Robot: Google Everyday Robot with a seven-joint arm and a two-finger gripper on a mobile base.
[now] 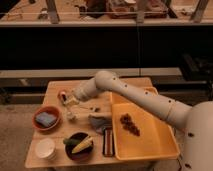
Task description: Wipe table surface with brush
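Note:
My gripper point(70, 107) is well above the left part of the wooden table point(55, 89), just right of a red-and-yellow apple point(62, 94) that it partly hides. The white arm reaches to it from the lower right, across the yellow tray. A dark, narrow, brush-like object point(107, 142) lies flat along the tray's left edge near the table's front, well apart from the gripper. A crumpled grey cloth point(99, 122) lies between the gripper and that object. The gripper holds a thin tool with a dark end and a pale head.
A yellow tray point(155, 145) with a dark cluster of grapes point(129, 124) fills the table's right side. A red bowl holding a blue sponge point(46, 119), a white cup point(45, 148) and a dark bowl with corn point(79, 145) stand at front left.

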